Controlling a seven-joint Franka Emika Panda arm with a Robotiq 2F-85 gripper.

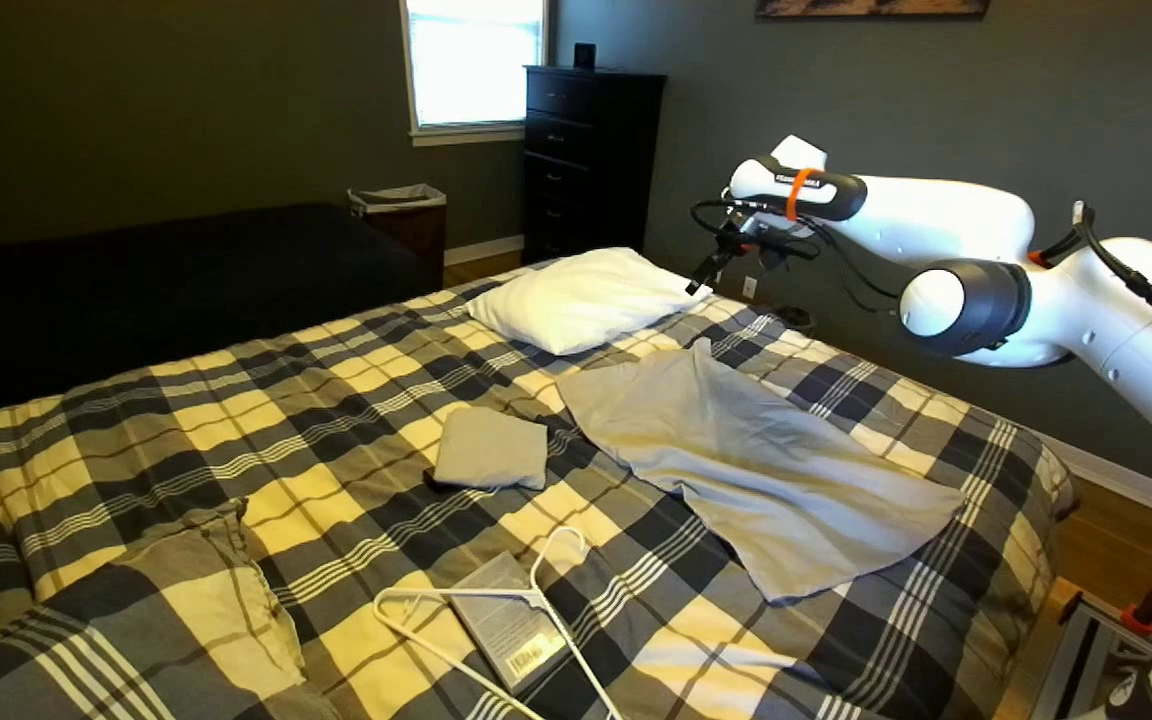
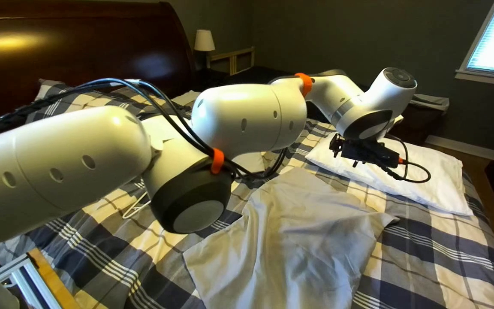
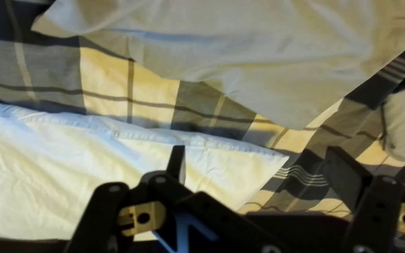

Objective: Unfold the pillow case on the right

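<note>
The pillow case (image 1: 756, 470) is a large light grey-beige sheet spread over the bed with ridges and folds. It also shows in an exterior view (image 2: 290, 231) and across the top of the wrist view (image 3: 251, 45). One corner near the white pillow sticks up slightly. My gripper (image 1: 696, 284) is above the white pillow's edge, beyond the pillow case and apart from it. It also shows in an exterior view (image 2: 344, 156). In the wrist view my gripper (image 3: 255, 154) has its fingers wide apart with nothing between them; the pillow's corner lies below.
A plump white pillow (image 1: 586, 300) lies at the bed's far end. A small folded grey cloth (image 1: 491, 450) lies beside the pillow case. A white hanger (image 1: 416, 592) rests over a grey box (image 1: 501, 630). A dark dresser (image 1: 591, 160) stands beyond the bed.
</note>
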